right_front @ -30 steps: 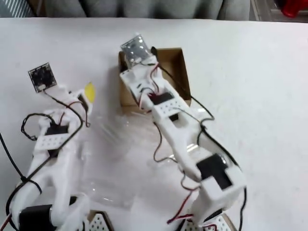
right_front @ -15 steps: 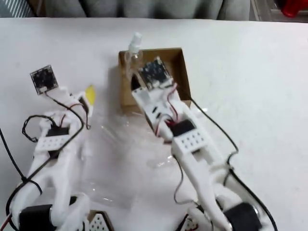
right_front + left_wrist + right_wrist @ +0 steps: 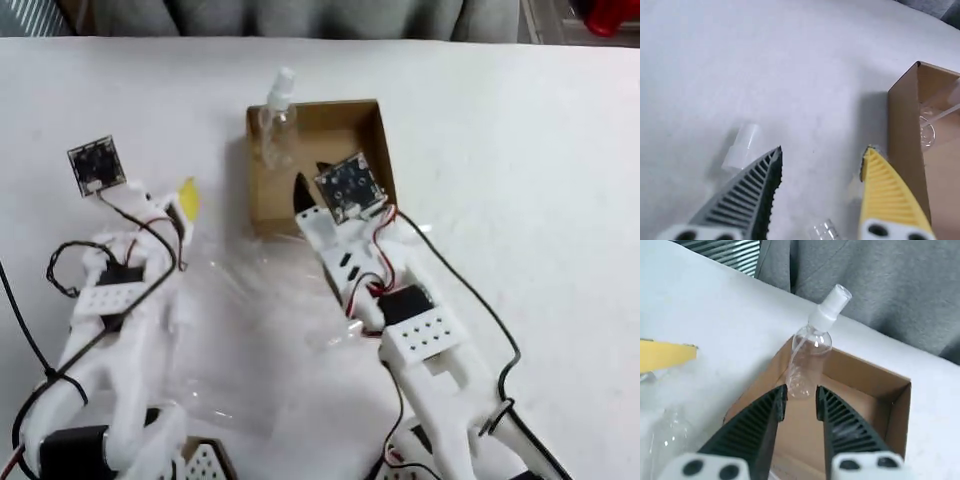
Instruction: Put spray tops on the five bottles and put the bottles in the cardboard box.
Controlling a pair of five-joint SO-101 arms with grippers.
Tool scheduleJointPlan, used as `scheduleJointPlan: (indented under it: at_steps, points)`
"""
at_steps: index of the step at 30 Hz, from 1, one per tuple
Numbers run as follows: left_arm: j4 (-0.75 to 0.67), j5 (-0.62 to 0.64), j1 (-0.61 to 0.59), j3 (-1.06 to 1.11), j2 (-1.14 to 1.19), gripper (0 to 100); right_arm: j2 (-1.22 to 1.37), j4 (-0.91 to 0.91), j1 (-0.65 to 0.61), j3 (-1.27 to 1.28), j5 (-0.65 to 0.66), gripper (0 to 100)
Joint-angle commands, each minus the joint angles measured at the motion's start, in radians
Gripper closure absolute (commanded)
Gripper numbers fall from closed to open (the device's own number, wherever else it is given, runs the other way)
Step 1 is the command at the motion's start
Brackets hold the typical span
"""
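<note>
Bottle (image 3: 275, 125) with its white spray top fitted stands in the far corner of the cardboard box (image 3: 345, 135), on a white table (image 3: 500, 150) strewn with clear plastic (image 3: 250, 330) (grey fabric (image 3: 880, 275) lies beyond the edge). The right gripper (image 3: 801, 390) sits near it, fingers a little apart and empty. The left gripper (image 3: 822, 150) gapes wide beside a loose spray top (image 3: 742, 147). A second ago the right arm reached over that corner; it has since drawn back.

- bottle (image 3: 807, 362): clear glossy plastic; spray top (image 3: 829, 310) is white matt plastic
- cardboard box (image 3: 335, 135): plain brown, matt, kinda rough
- surface (image 3: 520, 150): white, matt, smooth
- right gripper (image 3: 800, 390): ribbed black matt plastic
- wrap (image 3: 260, 330): clear, shiny, crinkly plastic
</note>
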Motion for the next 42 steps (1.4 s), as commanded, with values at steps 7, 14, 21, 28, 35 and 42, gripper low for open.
scheduleJointPlan:
  at_steps: [7, 14, 21, 28, 35, 42]
  points:
    - [-0.023, -0.003, -0.012, -0.008, -0.041, 75, -0.027, 0.249, 0.065, -0.146, 0.0, 93.7]
    - [0.055, -0.003, -0.008, -0.031, -0.045, 75, -0.022, 0.269, 0.07, -0.169, 0.0, 93.7]
    - [0.091, -0.003, -0.007, -0.046, -0.044, 75, 0.171, 0.268, 0.127, -0.281, 0.002, 93.7]
    - [0.092, -0.003, -0.007, -0.048, -0.048, 75, 0.417, 0.269, 0.166, -0.448, 0.0, 93.7]
    - [0.037, -0.008, 0.061, -0.071, -0.041, 75, 0.461, 0.282, 0.292, -0.499, -0.002, 93.7]
    - [0.009, -0.009, 0.041, -0.123, 0.054, 75, 0.458, 0.364, 0.248, -0.517, 0.0, 93.7]
